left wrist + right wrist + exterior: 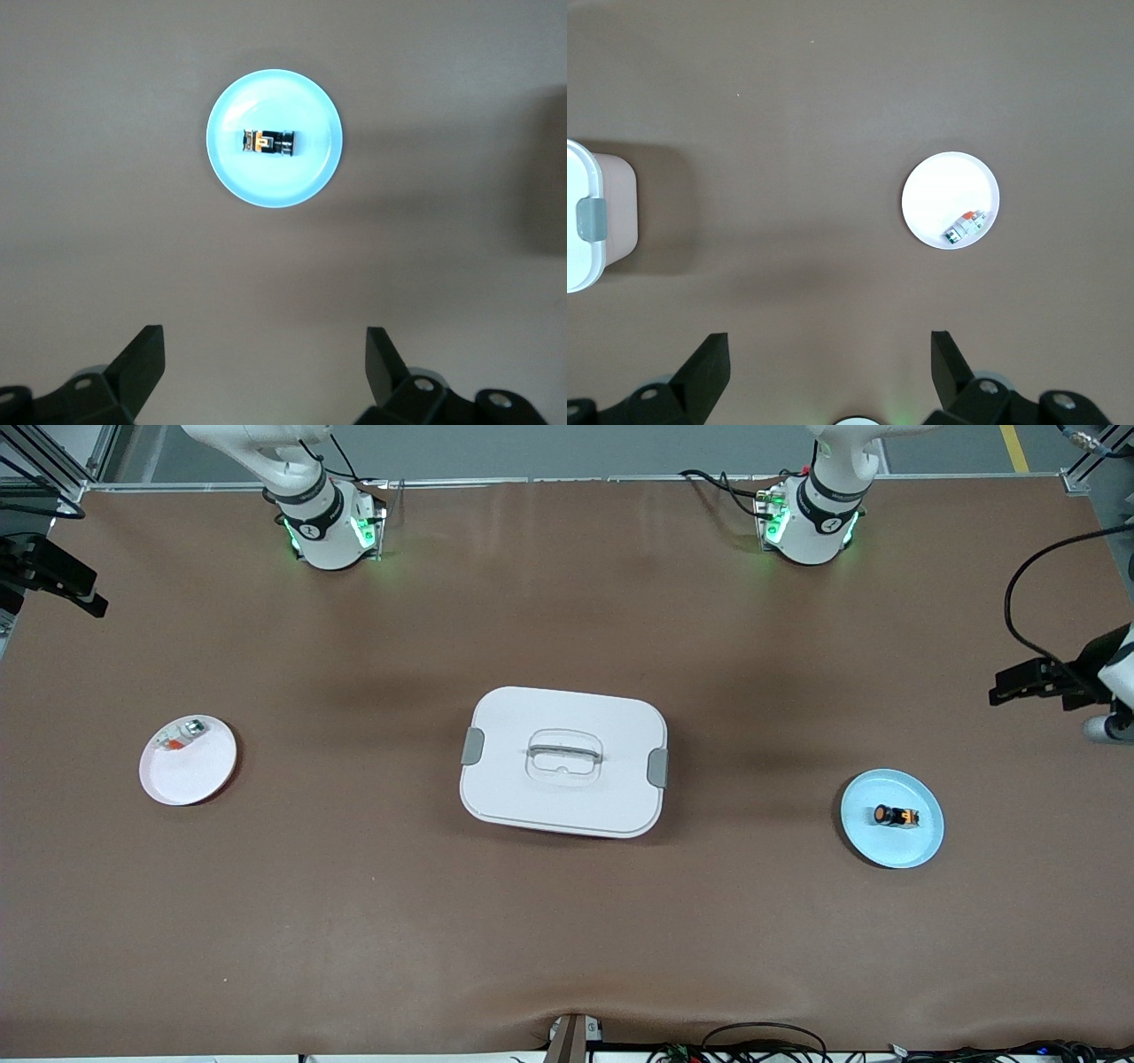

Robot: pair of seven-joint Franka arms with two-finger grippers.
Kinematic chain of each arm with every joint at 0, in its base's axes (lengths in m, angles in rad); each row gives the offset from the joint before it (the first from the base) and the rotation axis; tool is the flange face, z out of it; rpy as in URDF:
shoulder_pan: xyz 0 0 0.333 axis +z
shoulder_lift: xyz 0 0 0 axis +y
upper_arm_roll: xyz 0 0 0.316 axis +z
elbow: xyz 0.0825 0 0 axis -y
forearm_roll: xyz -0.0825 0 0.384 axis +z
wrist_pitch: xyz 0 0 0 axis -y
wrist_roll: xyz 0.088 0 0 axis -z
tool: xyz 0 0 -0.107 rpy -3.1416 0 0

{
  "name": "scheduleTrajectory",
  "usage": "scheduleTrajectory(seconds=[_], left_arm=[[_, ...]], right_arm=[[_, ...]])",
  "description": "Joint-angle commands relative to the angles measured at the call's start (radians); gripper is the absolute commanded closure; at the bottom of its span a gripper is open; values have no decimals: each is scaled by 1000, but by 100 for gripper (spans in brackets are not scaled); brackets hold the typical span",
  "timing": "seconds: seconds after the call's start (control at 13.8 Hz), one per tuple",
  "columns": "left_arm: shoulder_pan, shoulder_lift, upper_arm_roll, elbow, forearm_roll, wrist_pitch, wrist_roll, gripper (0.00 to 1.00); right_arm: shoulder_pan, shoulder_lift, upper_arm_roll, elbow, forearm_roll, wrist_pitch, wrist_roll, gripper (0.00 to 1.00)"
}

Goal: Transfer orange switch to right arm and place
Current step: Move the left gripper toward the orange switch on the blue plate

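The orange switch [895, 815] is a tiny black part with a round orange face, lying on its side on a light blue plate [912, 849] toward the left arm's end of the table. The left wrist view shows the switch [267, 142] on that plate [306, 181] from high above. My left gripper [264, 354] hangs open well above the bare tablecloth, short of the plate, holding nothing. My right gripper [830, 354] is open and empty too, high over the cloth near its own base. Both hands show in the front view.
A white lidded box [563, 760] with grey clasps and a clear handle stands mid-table. A white plate [188, 775] toward the right arm's end holds a whitish small part [177, 737] with red-orange and green bits. Camera stands flank both table ends.
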Motion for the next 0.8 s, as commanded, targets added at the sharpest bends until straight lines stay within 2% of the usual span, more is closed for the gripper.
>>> scheduleTrajectory(seconds=[0.0,0.29,0.72], left_arm=[[15,2,-4,-91,0,119,28,0],[15,45,-4,-174,0,269,60,0],[17,174,-5,-176,-5,400,170,0]], right_arm=[[0,-29,6,-28,11,7,13,0],[0,-29,6,-28,11,4,13,0],[0,-29,6,-28,11,7,13,0]])
